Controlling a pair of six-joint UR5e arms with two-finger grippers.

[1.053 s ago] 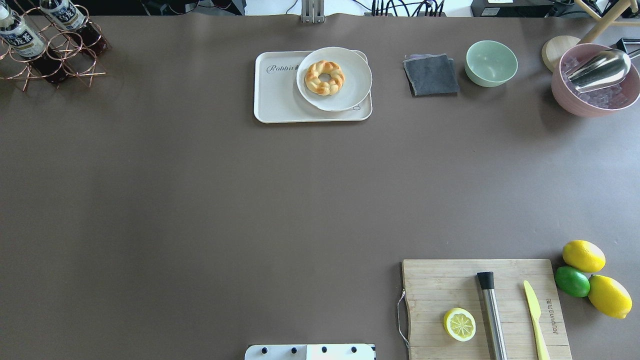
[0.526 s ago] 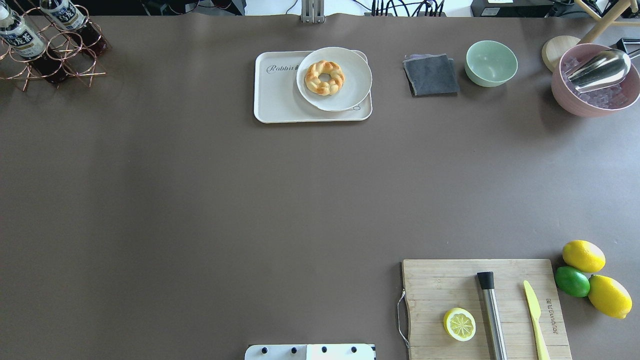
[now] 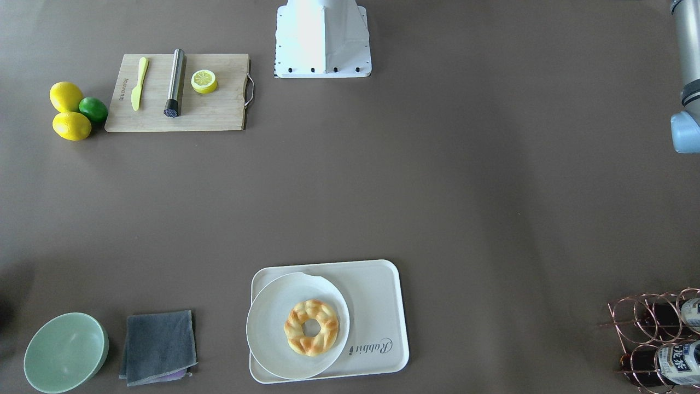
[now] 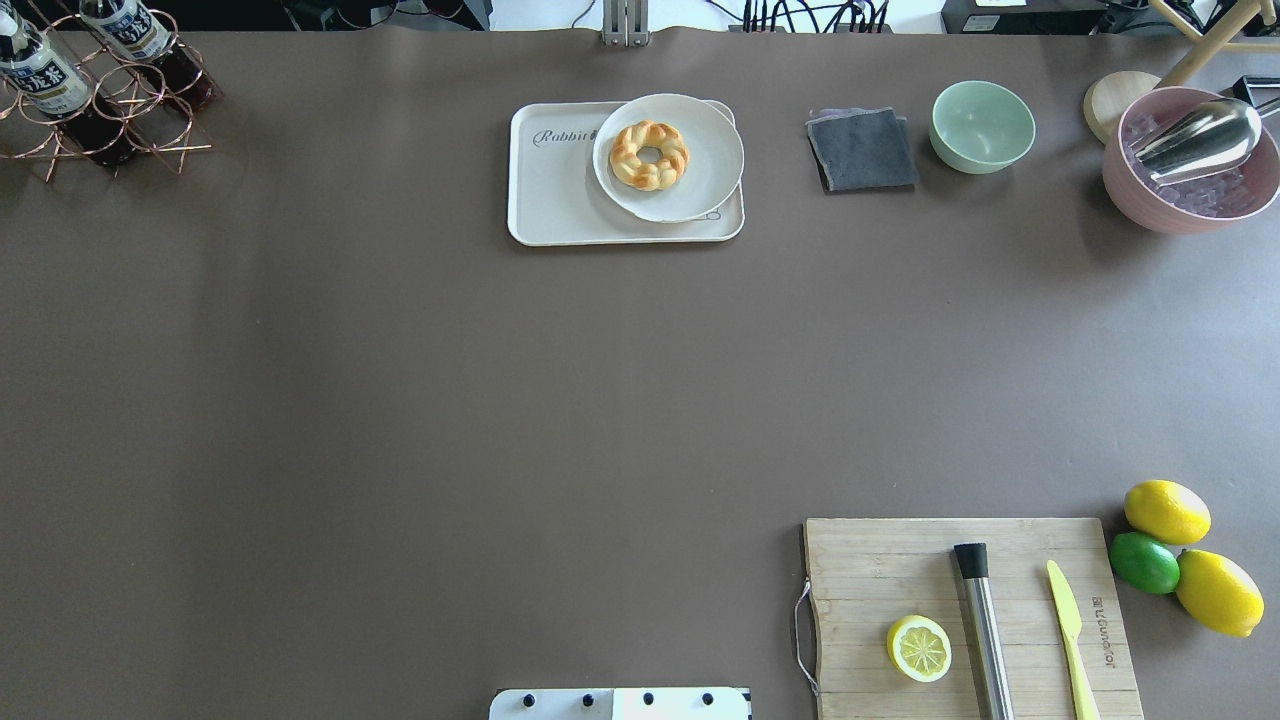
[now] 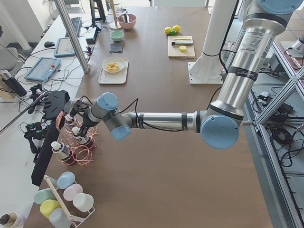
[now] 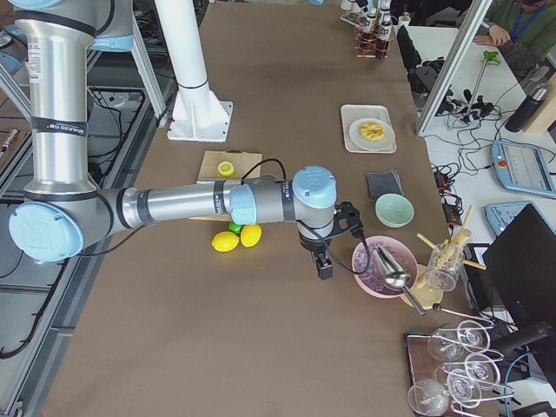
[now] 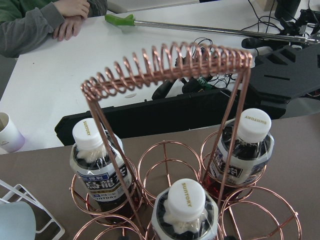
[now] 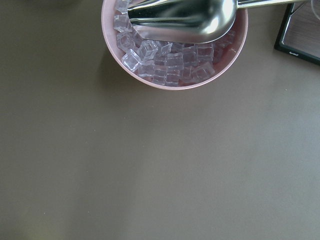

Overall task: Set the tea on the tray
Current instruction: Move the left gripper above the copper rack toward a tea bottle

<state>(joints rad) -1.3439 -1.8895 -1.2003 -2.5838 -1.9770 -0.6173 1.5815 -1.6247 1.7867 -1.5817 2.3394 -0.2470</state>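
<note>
Several tea bottles with white caps and dark liquid stand in a copper wire rack at the table's far left corner; two of them show in the overhead view. My left gripper hovers just over the rack, partly open. The cream tray with "Rabbit" lettering lies at the far middle, its left part bare. My right gripper hangs beside the pink ice bowl, open.
A white plate with a braided doughnut covers the tray's right part. A grey cloth, green bowl and pink ice bowl with scoop stand right of it. A cutting board and citrus fruit sit near right.
</note>
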